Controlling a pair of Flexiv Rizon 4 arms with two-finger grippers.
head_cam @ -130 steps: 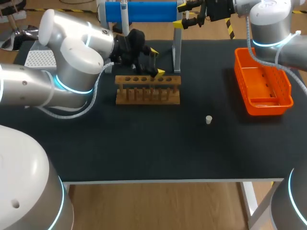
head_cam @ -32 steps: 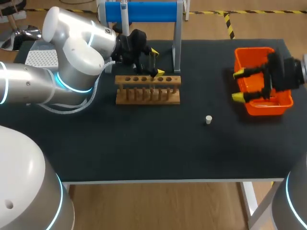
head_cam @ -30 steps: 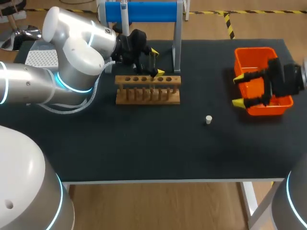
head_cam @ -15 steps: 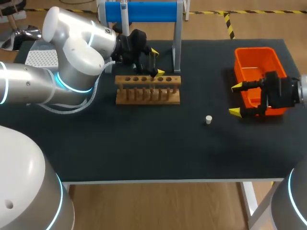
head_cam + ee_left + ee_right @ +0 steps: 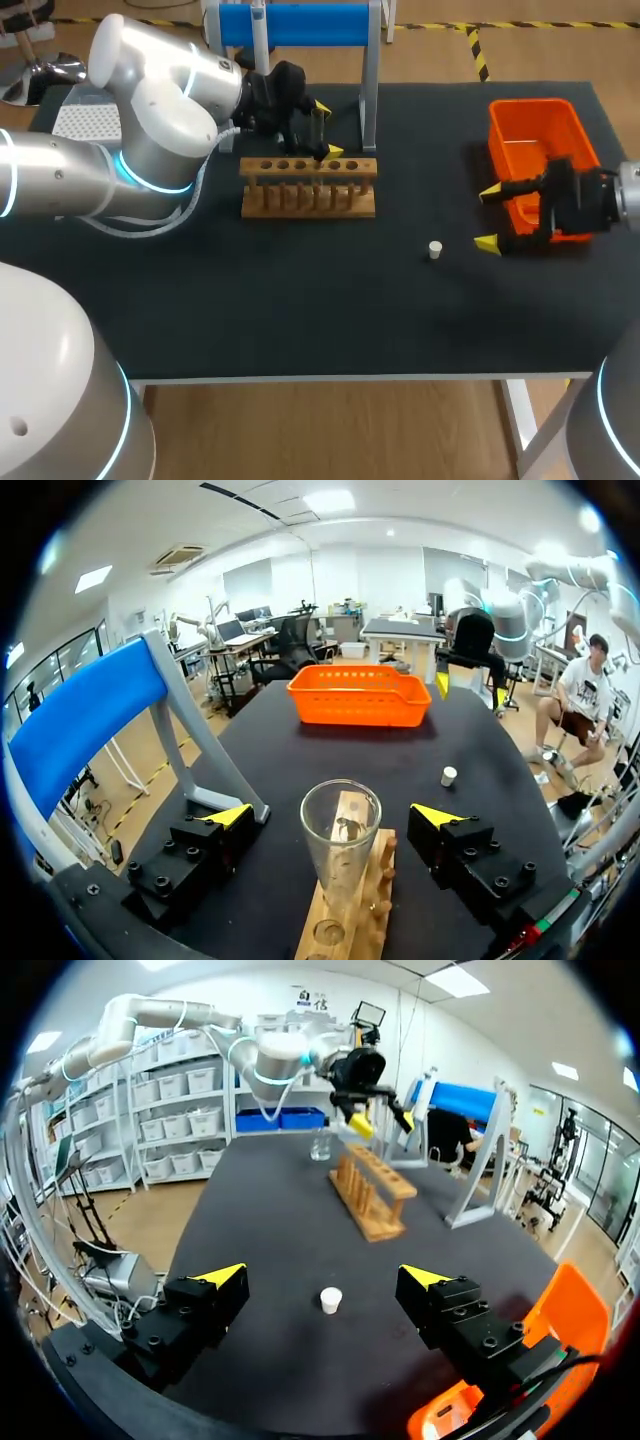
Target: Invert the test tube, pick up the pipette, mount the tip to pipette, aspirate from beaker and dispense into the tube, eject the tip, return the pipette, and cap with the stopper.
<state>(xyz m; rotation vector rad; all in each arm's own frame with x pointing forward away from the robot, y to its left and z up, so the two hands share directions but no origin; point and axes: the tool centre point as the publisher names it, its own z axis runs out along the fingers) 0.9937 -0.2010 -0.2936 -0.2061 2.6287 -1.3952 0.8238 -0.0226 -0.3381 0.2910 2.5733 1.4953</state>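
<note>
Left tool (image 5: 332, 814) gapes around the test tube (image 5: 340, 845), right tool (image 5: 322, 1276) gapes near the stopper (image 5: 330, 1300).

Left arm (image 5: 150, 110): large rounded silver-white shells, glossy. A glowing light-blue ring (image 5: 126, 176) is seen at the joint. A pale ribbed cable (image 5: 205, 170) is looped beside the elbow shell.

Black left tool (image 5: 332, 816): two blocky matte fingers, each capped by a bright yellow wedge tip. Dark socket-head screws (image 5: 155, 885) are set into the finger blocks.

Black right tool (image 5: 321, 1276): built alike, yellow-tipped, same screws noted.

Right arm (image 5: 630, 195): silver-white shell, little of it shown.
</note>
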